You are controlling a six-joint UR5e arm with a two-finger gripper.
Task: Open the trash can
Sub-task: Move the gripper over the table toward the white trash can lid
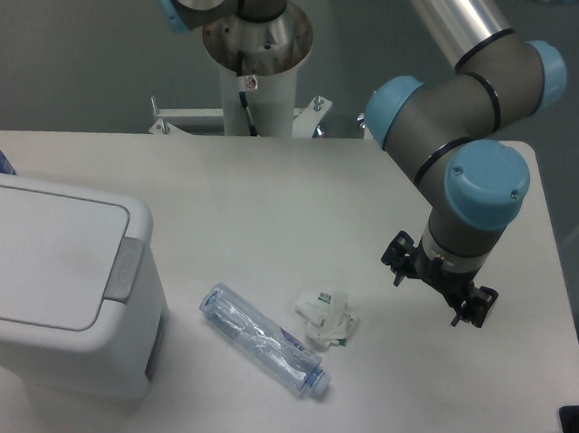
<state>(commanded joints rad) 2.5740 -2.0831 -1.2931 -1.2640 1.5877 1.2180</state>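
We see a robotics lab: a grey-and-blue industrial arm (456, 139) bolted on a white pedestal (257, 94) behind a plain white table (270, 205), over bare grey flooring. Left of the gripper (440, 284) lie staged test props, a crushed plastic bottle (263, 340) and crumpled paper (326, 317).

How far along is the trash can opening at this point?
Nothing looks done: the trash can has its lid flat and closed. In hand: nothing yet; the gripper hangs over bare table at the right, apart from the bin. Left: reach across, past the plastic bottle, and press the grey push tab.
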